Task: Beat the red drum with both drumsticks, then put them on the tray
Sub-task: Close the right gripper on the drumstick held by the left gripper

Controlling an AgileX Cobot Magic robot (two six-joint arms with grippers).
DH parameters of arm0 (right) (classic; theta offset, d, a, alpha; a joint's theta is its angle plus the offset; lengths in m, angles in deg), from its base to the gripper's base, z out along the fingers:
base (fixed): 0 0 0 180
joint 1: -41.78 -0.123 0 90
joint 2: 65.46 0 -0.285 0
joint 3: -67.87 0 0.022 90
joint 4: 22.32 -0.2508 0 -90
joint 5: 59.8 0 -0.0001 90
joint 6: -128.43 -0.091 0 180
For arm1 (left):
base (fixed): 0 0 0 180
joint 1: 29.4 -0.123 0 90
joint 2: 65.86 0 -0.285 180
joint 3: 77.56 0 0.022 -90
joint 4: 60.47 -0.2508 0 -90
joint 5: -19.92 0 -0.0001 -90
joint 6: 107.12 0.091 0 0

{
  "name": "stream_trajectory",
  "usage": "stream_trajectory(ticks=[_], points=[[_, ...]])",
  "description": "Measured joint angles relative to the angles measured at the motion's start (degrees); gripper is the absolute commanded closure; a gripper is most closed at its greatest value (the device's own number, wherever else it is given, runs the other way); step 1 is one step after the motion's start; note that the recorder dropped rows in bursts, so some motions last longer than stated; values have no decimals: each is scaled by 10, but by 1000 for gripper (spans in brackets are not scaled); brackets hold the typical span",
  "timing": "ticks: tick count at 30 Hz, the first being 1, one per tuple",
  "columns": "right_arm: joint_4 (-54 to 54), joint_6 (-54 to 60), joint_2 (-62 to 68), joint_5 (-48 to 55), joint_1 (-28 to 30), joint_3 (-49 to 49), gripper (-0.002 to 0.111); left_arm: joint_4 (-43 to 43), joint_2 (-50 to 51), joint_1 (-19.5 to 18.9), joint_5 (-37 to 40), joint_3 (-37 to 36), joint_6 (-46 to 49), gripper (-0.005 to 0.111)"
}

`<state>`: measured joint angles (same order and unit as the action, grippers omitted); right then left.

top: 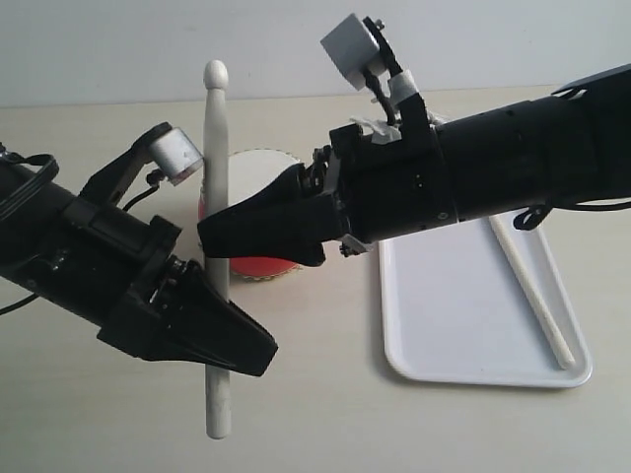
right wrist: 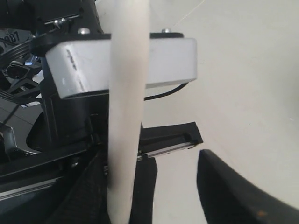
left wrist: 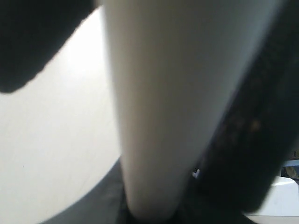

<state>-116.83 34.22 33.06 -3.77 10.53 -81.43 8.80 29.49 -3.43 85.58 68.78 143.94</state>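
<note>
1. The left gripper (top: 242, 345) is clamped on the held stick (top: 215, 148), low on the shaft and nearer the butt than the bead. The left wrist view confirms this: the pale shaft fills it, with a dark finger (left wrist: 252, 140) tight against one side. We judge that this grip is meant to keep the stick steady and leave its upper length free.
2. The held stick is smooth, pale wood, straight and slightly tapered, with a rounded bead at the far end. In the exterior view it crosses the left edge of the drum (top: 258, 168). We cannot tell whether it touches the drum.
3. The drum sits on the table between the two arms, largely hidden behind the right gripper (top: 222, 235). A strip of cream skin shows above the gripper and glossy red body below it. We see no stick resting on the skin, so we judge that beating is not the step in hand.
4. The right gripper reaches across the middle to the held stick. Its jaws stand apart. In the right wrist view the shaft runs between them, close to one finger and clear of the other finger (right wrist: 233, 186). We judge this to be a handover, since the tray (top: 444, 325) lies on the right arm's side.
5. The tray is white, flat and low-rimmed. It lies to the right of the drum and partly under the right arm.
6. The laid stick (top: 532, 291) lies slantwise in the tray near its right rim. We judge that the putting-away is half done.
</note>
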Motion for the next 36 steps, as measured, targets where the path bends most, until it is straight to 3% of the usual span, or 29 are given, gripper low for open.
stream_trajectory(ticks=[16, 20, 32, 36], points=[[-44, 13, 29, 17, 0, 0, 55, 6, 0, 0, -10, 0, 4, 107], [-47, 17, 32, 21, 0, 0, 62, 6, 2, 0, -14, 0, 4, 107], [-49, 29, 33, 62, 0, 0, 100, 6, 3, 0, -20, 0, 5, 107], [-49, 34, 33, 64, 0, 0, 95, 6, 3, 0, -17, 0, 8, 107]])
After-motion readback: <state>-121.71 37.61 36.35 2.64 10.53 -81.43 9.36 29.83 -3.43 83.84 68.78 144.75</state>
